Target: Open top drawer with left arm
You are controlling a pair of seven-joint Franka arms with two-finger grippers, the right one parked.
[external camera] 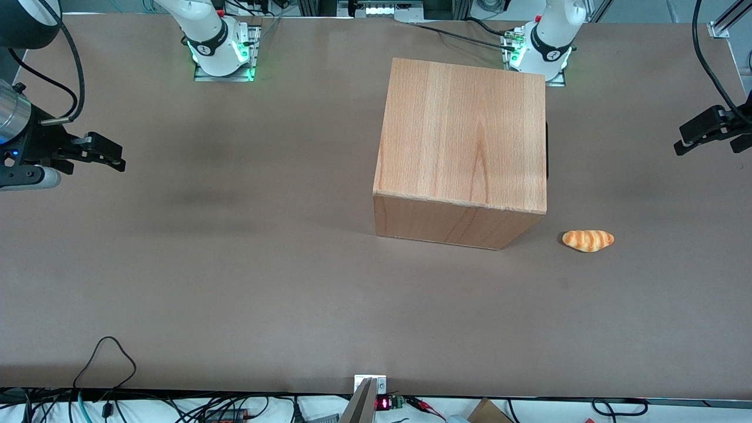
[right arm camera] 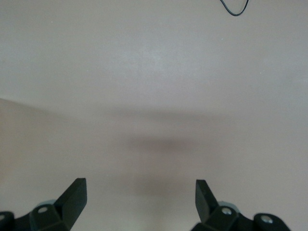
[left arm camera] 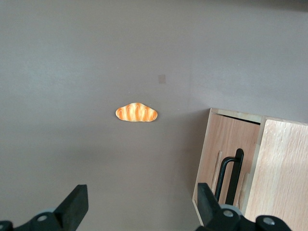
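The wooden cabinet [external camera: 464, 135] stands on the table, its front turned toward the working arm's end. In the left wrist view, the top drawer's front panel [left arm camera: 219, 144] with its black bar handle [left arm camera: 230, 175] sits in against the cabinet body [left arm camera: 284, 173]. From the front only a black sliver of the handle [external camera: 547, 150] shows. My left gripper [external camera: 680, 140] hovers above the table in front of the drawer, well apart from the handle. The gripper [left arm camera: 142, 192] is open, with nothing but bare table between its fingers.
A striped orange bread roll [external camera: 588, 240] [left arm camera: 136, 113] lies on the brown table [external camera: 264, 264], nearer the front camera than the gripper and beside the cabinet's near corner. Cables run along the table's edge nearest the front camera.
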